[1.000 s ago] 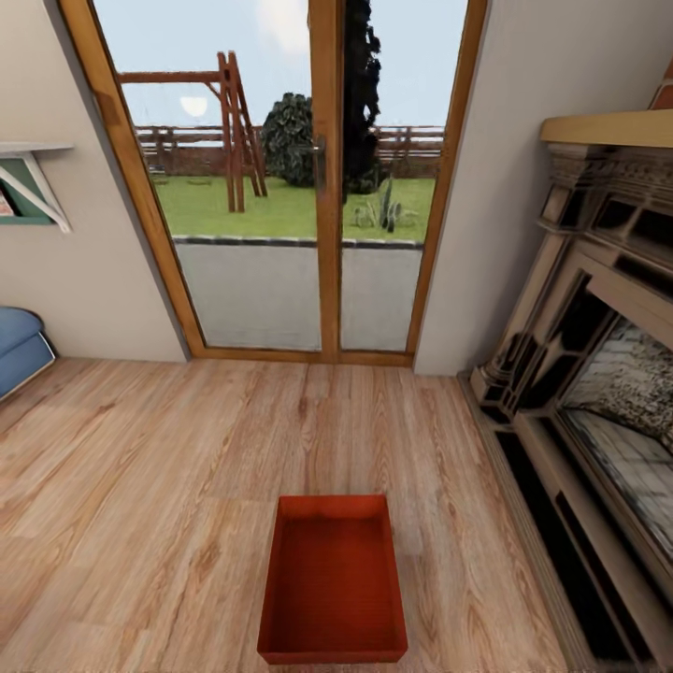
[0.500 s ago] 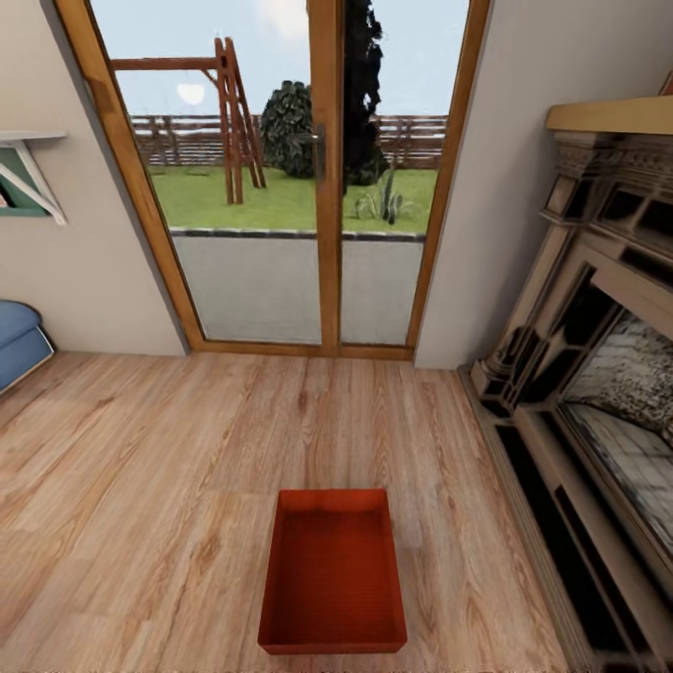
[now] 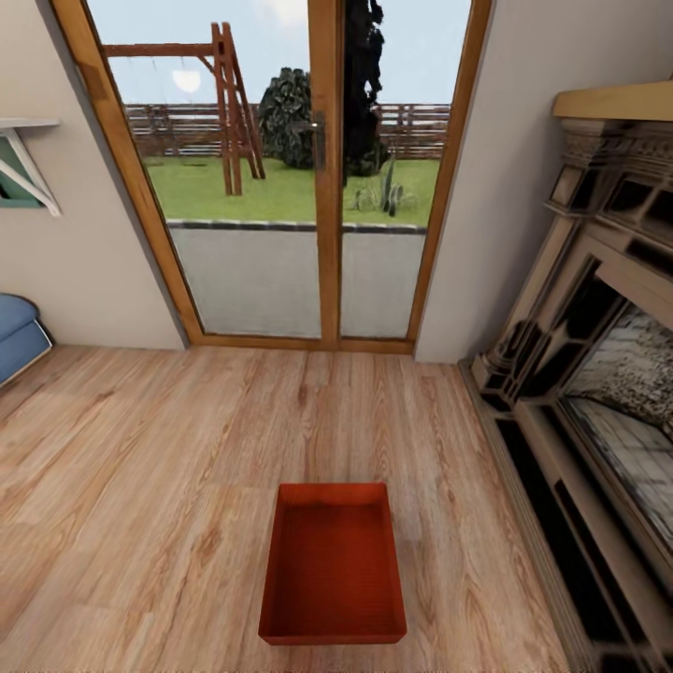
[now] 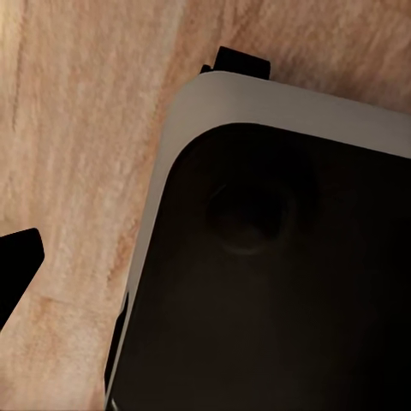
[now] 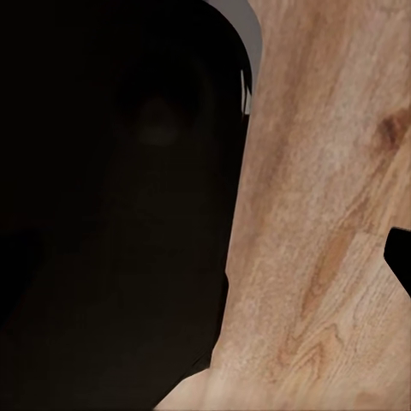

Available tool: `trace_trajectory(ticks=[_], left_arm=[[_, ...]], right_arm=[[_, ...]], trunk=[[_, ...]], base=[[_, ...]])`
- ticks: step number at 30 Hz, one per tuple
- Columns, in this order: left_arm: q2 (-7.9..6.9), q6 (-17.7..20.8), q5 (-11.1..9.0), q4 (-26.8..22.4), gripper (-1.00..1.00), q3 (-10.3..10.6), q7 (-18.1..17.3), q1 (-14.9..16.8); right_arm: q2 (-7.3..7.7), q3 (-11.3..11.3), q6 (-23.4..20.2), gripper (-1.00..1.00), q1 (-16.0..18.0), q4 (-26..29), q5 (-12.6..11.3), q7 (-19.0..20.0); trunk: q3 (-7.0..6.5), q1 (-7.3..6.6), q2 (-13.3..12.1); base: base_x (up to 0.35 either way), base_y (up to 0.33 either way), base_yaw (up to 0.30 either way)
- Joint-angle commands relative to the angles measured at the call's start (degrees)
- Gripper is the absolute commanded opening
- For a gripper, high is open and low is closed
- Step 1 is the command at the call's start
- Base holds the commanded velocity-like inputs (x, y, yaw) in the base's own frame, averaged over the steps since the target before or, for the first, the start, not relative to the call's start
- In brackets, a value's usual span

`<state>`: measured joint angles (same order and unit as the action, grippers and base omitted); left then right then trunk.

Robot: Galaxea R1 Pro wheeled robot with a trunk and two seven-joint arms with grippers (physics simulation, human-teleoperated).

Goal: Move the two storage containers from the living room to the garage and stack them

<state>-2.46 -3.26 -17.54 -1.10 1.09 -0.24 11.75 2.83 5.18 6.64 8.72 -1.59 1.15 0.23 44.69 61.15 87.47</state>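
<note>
I see one storage container [image 3: 333, 565] at six o'clock, fireplace mantel [image 3: 598, 374] at three; can't tell my jaws' state, so grabbing blind risks shoving it.

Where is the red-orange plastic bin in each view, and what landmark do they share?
Head view: red-orange rectangular plastic bin lies low and centre, on the light wood-plank floor.
Left wrist view: plank floor beside the robot's dark base.
Right wrist view: the same floor and base.
Shared landmark: the plank floor.
</note>
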Motion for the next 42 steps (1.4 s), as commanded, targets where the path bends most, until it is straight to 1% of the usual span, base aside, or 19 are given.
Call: trace_trajectory(ticks=[1,25,42], left_arm=[[0.0,-0.2,-0.3,0.0,1.0,0.1,0.0,0.0],[0.0,-0.2,-0.3,0.0,1.0,0.1,0.0,0.0],[0.0,-0.2,-0.3,0.0,1.0,0.1,0.0,0.0]], right_arm=[[0.0,0.4,0.3,1.0,0.1,-0.2,0.1,0.0],[0.32,0.4,0.3,1.0,0.1,-0.2,0.1,0.1],[0.25,0.4,0.3,1.0,0.1,-0.2,0.1,0.0]], trunk=[[0.13,-0.01,0.0],[2.31,-0.01,0.0],[3.85,-0.01,0.0]], base=[[0.0,0.0,0.0],[0.0,0.0,0.0],[0.0,0.0,0.0]])
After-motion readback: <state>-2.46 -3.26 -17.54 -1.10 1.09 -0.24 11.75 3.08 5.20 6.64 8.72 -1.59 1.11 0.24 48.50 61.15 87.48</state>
